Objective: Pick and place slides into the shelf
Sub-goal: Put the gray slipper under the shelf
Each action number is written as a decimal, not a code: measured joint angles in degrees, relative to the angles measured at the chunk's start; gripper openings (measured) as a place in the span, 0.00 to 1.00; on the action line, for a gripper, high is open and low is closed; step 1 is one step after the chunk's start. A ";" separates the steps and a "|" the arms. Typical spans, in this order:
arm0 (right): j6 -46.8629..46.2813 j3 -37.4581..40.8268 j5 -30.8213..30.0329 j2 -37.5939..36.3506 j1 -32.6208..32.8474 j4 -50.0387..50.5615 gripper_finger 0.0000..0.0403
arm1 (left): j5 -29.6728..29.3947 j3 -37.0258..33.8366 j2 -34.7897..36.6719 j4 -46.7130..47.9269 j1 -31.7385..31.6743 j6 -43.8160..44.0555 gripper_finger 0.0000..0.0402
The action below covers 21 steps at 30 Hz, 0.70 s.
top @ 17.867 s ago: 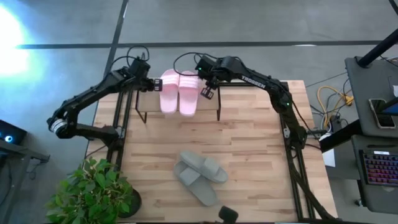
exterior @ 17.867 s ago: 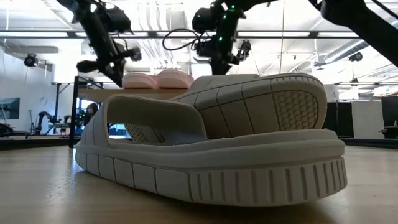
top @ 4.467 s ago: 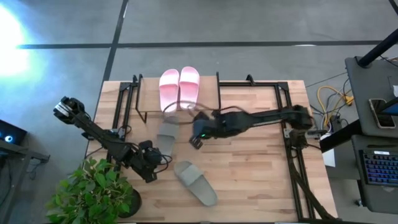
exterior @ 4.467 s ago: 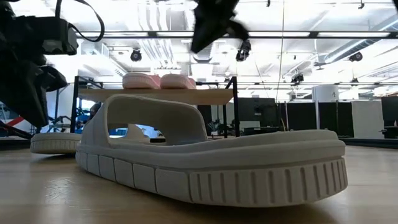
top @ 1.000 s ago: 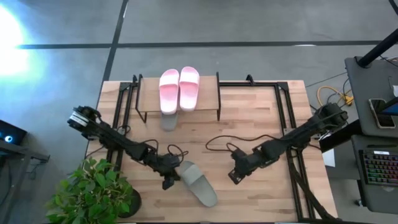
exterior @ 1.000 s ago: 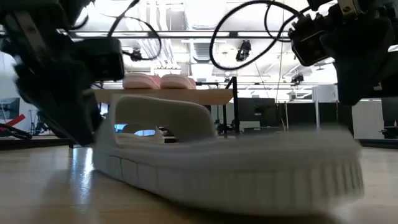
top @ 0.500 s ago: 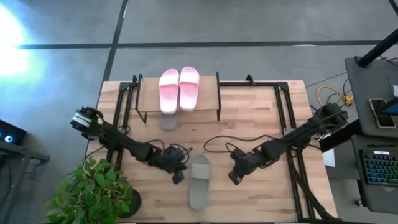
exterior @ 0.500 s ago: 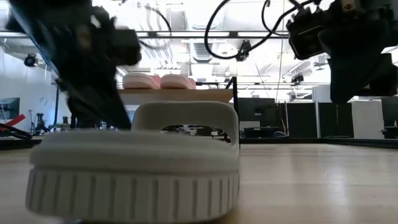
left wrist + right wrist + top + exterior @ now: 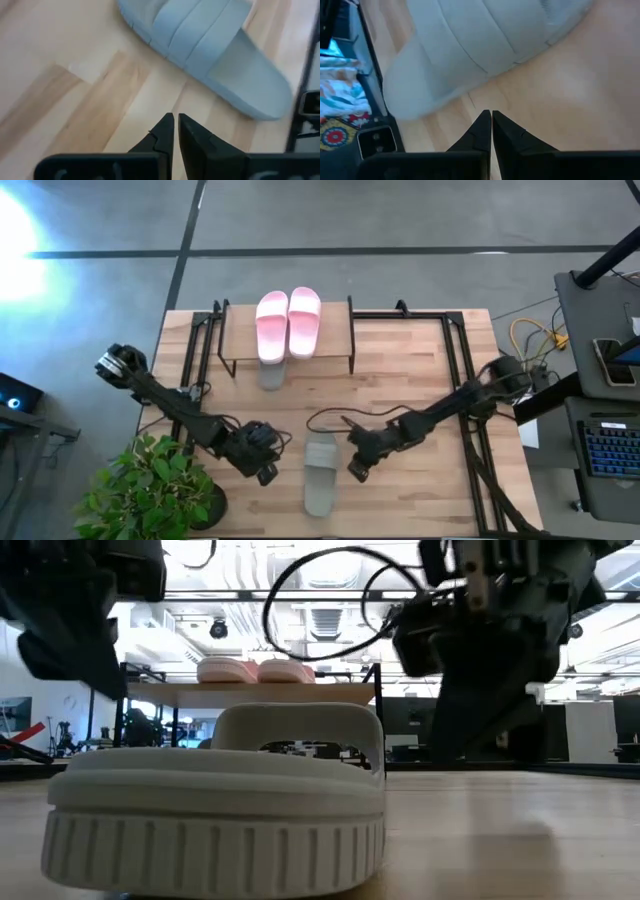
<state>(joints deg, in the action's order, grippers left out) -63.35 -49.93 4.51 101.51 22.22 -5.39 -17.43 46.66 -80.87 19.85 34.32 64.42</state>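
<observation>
One grey-green slide (image 9: 320, 473) lies flat on the table, lengthwise from near to far; it fills the lower left and middle of the low view (image 9: 215, 810). My left gripper (image 9: 264, 470) is shut, low over the table just left of it, with bare wood between (image 9: 175, 122). My right gripper (image 9: 354, 470) is shut and close to the slide's right side (image 9: 489, 120), with a strip of wood between. The pale pink pair (image 9: 288, 325) rests on the shelf's top plank (image 9: 335, 330). The second grey-green slide (image 9: 270, 374) lies under that plank, one end sticking out toward the near edge.
A potted plant (image 9: 150, 490) stands at the table's near left corner. Black frame rails (image 9: 462, 380) run along the table's sides, and cables (image 9: 330, 420) trail from the right arm over the wood. Open tabletop lies between the shelf and the slide.
My left gripper swept the grey-green slide toward the right, turning it from a slant to lie near-to-far, then drew back to the left, clear of it. My right gripper moved left toward the slide's right side.
</observation>
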 joint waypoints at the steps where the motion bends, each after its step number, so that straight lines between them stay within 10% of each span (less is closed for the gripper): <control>1: -0.79 -0.72 0.00 1.33 0.02 -0.28 0.02 | -0.01 0.17 -0.64 0.20 0.37 0.62 0.03; 21: 2.50 -25.13 -6.85 14.45 -4.43 17.16 0.02 | -0.49 -1.76 -3.05 -0.53 3.73 -1.78 0.03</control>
<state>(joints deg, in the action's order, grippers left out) -60.85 -75.06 -2.34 115.96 17.79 11.77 -17.92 44.90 -83.92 19.32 38.05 62.64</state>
